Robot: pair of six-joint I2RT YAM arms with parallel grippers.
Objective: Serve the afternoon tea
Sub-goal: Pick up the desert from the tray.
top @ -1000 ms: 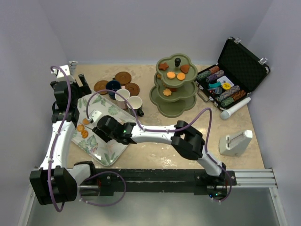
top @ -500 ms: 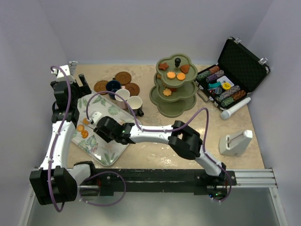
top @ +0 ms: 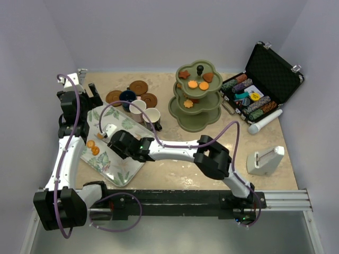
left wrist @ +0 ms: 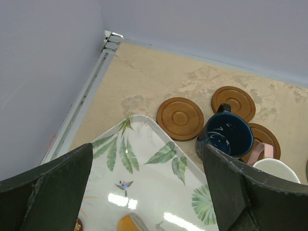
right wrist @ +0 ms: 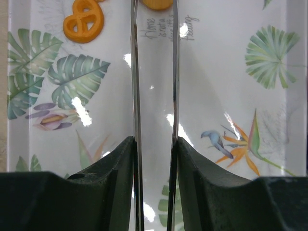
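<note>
Right gripper (top: 101,134) has narrowed its jaws around a pair of tongs held at a round orange biscuit (right wrist: 156,4) on the leafy tray (right wrist: 231,96), so a pickup seems begun; grip unclear. Left gripper (left wrist: 149,183) hangs wide open near the navy cup (left wrist: 230,137).

Olive-green stand (top: 186,120) upright at table centre, orange and brown biscuits (top: 193,84) on its upper tiers. We note navy cup (top: 127,97), pinkish-white cup (top: 137,108) and cream cup (top: 152,116) upright by three brown saucers (top: 139,87). Loose orange biscuits (top: 90,143) lie flat on the tray (top: 124,172).
</note>
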